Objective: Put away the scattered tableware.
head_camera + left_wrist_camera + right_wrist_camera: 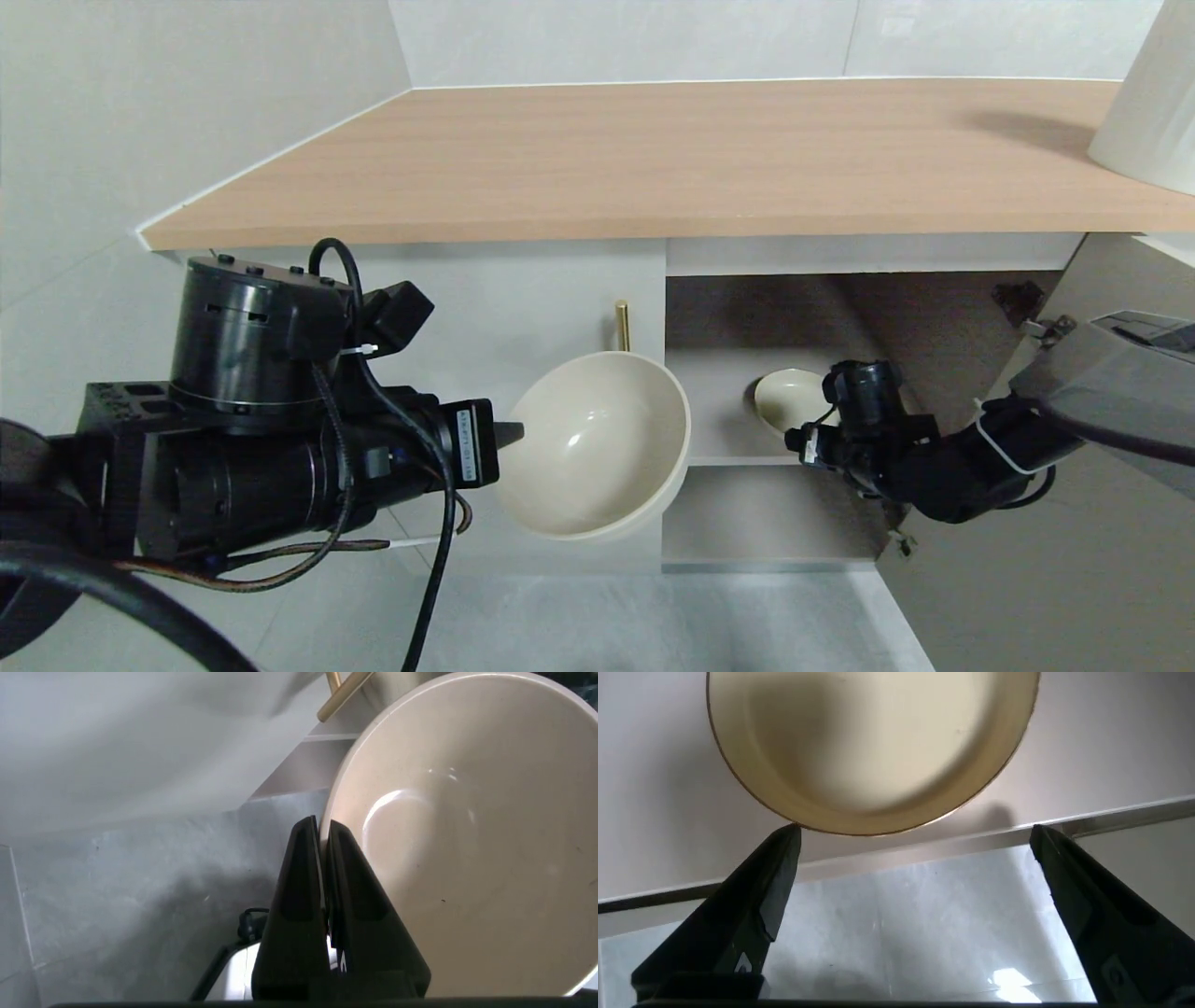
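Observation:
A large cream bowl (597, 457) hangs tilted in front of the shut cabinet door, its hollow facing me. My left gripper (509, 434) is shut on its rim, and the left wrist view shows the black fingers (304, 873) pinching the edge of that large bowl (467, 840). A small cream bowl (784, 397) sits upright on the shelf (719, 411) inside the open cabinet. My right gripper (803, 441) is at the shelf's front edge, just short of it. In the right wrist view the right gripper (912, 838) stands open, nothing between its fingers, with the small bowl (868, 747) ahead.
A wooden countertop (653, 159) runs above the cabinet, with a white cylindrical object (1153, 103) at its right end. The open cabinet door (1055, 485) stands at the right. A brass handle (622, 325) sticks out of the shut door. Grey floor tiles (653, 625) lie below.

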